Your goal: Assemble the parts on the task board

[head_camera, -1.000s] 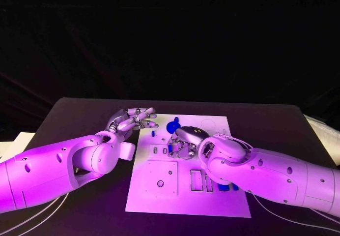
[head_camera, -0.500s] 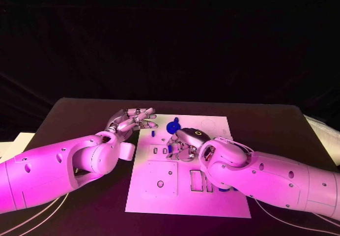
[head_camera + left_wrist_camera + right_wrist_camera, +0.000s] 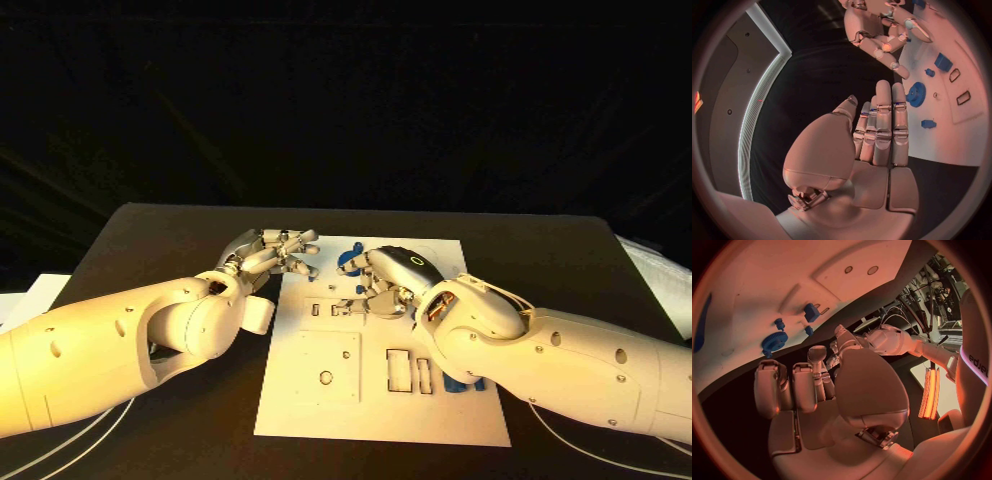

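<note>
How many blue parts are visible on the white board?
6: blue gear, square block, small piece near them, another small piece, two parts beside the right forearm. More may be hidden.

Overhead head view; close wrist views, shared task board (image 3: 378, 400).

A black table (image 3: 173, 225) spans the scene, set against a dark backdrop. A pale sheet (image 3: 20, 300) lies at its left edge and a crinkled white sheet (image 3: 661, 272) at its right edge. Thin white cables (image 3: 87, 435) trail across the table's near left corner.
</note>
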Tool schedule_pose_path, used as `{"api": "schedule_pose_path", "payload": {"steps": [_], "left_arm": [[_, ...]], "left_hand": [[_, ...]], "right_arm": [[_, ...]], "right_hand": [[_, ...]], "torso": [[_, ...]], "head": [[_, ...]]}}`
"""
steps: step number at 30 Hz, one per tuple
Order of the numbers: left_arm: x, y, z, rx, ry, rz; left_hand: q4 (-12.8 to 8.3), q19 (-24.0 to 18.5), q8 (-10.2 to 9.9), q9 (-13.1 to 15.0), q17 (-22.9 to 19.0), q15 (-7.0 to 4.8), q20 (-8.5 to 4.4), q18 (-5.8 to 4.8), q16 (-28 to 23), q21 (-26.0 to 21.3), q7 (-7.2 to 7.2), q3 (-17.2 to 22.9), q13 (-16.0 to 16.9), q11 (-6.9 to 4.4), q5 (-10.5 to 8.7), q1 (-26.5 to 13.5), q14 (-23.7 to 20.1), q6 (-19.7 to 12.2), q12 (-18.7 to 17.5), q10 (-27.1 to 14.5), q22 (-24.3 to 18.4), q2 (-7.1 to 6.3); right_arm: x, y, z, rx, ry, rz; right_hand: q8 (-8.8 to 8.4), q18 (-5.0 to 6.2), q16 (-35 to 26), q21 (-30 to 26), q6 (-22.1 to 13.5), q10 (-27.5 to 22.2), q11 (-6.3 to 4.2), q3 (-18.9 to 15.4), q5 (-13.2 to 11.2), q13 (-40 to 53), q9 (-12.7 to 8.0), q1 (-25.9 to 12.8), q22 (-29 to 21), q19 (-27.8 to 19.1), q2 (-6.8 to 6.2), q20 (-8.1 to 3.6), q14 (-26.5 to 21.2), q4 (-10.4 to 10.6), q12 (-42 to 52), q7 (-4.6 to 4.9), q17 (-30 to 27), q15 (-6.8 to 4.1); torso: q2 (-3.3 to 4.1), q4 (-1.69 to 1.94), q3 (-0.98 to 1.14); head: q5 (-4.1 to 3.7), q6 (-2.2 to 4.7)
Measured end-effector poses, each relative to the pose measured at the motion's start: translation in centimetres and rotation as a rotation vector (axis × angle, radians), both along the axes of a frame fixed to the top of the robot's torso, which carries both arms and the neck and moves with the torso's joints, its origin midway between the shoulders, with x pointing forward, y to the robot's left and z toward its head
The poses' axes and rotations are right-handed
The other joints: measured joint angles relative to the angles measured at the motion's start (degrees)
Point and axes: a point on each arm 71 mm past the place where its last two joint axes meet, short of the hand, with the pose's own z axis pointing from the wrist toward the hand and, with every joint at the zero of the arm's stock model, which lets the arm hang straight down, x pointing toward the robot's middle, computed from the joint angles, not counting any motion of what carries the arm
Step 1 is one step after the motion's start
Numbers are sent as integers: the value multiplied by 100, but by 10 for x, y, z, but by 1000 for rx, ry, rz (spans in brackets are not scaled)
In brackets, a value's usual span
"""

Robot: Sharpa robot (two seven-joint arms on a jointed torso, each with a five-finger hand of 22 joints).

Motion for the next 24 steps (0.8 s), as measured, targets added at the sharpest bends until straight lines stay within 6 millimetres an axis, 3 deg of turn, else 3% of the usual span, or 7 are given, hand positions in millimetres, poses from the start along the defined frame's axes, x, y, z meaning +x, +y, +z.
{"api": "schedule_pose_path", "payload": {"steps": [3,5,7,9,15,19,24], "left_arm": [[-1,-1,-1,57,24,-24],[-2,0,-1,103,42,-42],[-1,-1,0,168,62,-66],[0,-1,4,230,78,-92],[4,-11,16,529,145,-260],[6,-22,16,755,177,-353],[17,-26,14,955,206,-381]], "left_hand": [[127,509,0,27,2428,-160,-223,-1,2775,655,-133,-58,225,-184,-22,-206,134,126,266,432,406,-63],[221,747,46,53,3708,-204,-280,-2,4197,1454,-199,-132,482,-265,-28,-354,124,163,555,624,1235,-54],[323,966,119,80,4516,-229,-323,-138,5054,2324,-221,-233,754,-299,-28,-514,123,174,869,697,2245,-46],[458,1151,224,128,4781,-248,-359,-270,5671,3082,-256,-347,1106,-323,-27,-684,139,209,1276,722,3127,-32],[728,1247,763,392,4835,-290,-418,-398,6501,4348,-367,-884,2545,-389,-250,-1250,138,138,2877,99,4625,245],[800,1302,1205,642,4835,-339,-431,-413,6715,4771,-400,-1221,3687,-436,-423,-1298,127,104,4081,18,5182,293],[807,1469,1821,1091,4834,-402,-491,-524,6736,5194,-530,-1577,4658,-546,-466,-1298,129,15,5086,119,5804,293]], "right_arm": [[-1,-9,11,25,-17,28],[0,-18,20,42,-23,36],[3,-31,32,67,-22,31],[8,-44,42,91,-14,16],[21,-92,69,177,45,-78],[25,-109,77,223,83,-118],[27,-119,79,252,119,-142]], "right_hand": [[0,-1,-69,-44,-46,-72,3,-16,0,-58,0,75,-55,-61,75,0,20,16,-62,7,3,20],[0,-1,-79,-50,-48,-79,-4,-23,0,-72,8,150,-77,-61,150,0,20,23,-62,8,5,20],[6,-1,-106,-50,-48,-78,-4,-23,16,-72,17,217,-90,-61,217,0,20,23,-62,8,5,20],[41,55,-127,-73,-24,-79,-4,-21,82,-72,20,266,-113,-84,266,-1,20,21,-47,-15,4,20],[45,91,-199,-128,8,-78,-4,18,148,-109,19,374,-204,-133,373,-11,20,-18,-39,-47,4,20],[45,92,-223,-128,10,-99,-25,18,148,-126,24,374,-220,-144,373,-22,20,-18,-39,-49,4,20],[45,92,-274,-172,31,-110,-36,18,148,-182,24,374,-284,-192,373,-29,20,-18,-101,-29,-45,20]], "torso": [[-18,-2,11],[-33,-4,21],[-55,-12,34],[-81,-20,48],[-164,-64,73],[-214,-92,88],[-266,-126,107]], "head": [[3,-4],[16,-12],[33,-31],[45,-45],[82,-82],[110,-98],[124,-115]]}}
